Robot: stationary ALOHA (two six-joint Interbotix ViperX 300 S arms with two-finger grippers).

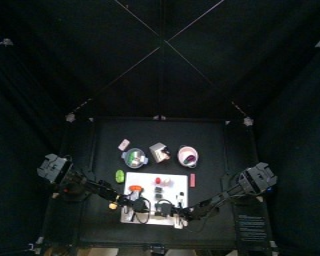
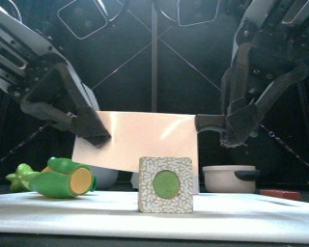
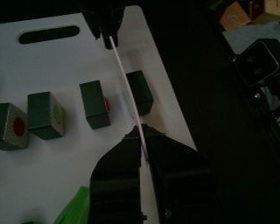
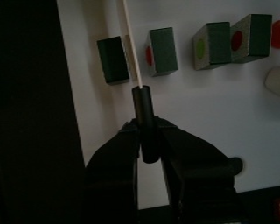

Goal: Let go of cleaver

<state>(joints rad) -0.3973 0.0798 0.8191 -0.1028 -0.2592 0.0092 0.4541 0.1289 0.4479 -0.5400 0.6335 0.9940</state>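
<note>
The cleaver (image 2: pixel 142 135) hangs upright above the table, its pale broad blade facing the front camera and its black handle (image 2: pixel 209 123) pointing right. My left gripper (image 2: pixel 96 133) is shut on the blade's left end. My right gripper (image 2: pixel 230 127) is shut on the handle. In the left wrist view the blade (image 3: pixel 125 83) shows edge-on as a thin line running into the jaws of the left gripper (image 3: pixel 143 140). The right wrist view shows the handle (image 4: pixel 143 114) clamped in the right gripper (image 4: pixel 145 144). From above, the cleaver (image 1: pixel 156 184) is a thin edge between both arms.
Under the cleaver stand several green blocks (image 3: pixel 95 105) on a white board (image 3: pixel 38 70). In front are a speckled block with a green oval (image 2: pixel 166 183), a green and yellow toy (image 2: pixel 61 178), a white bowl (image 2: pixel 228 177). Small dishes (image 1: pixel 160 152) sit further back.
</note>
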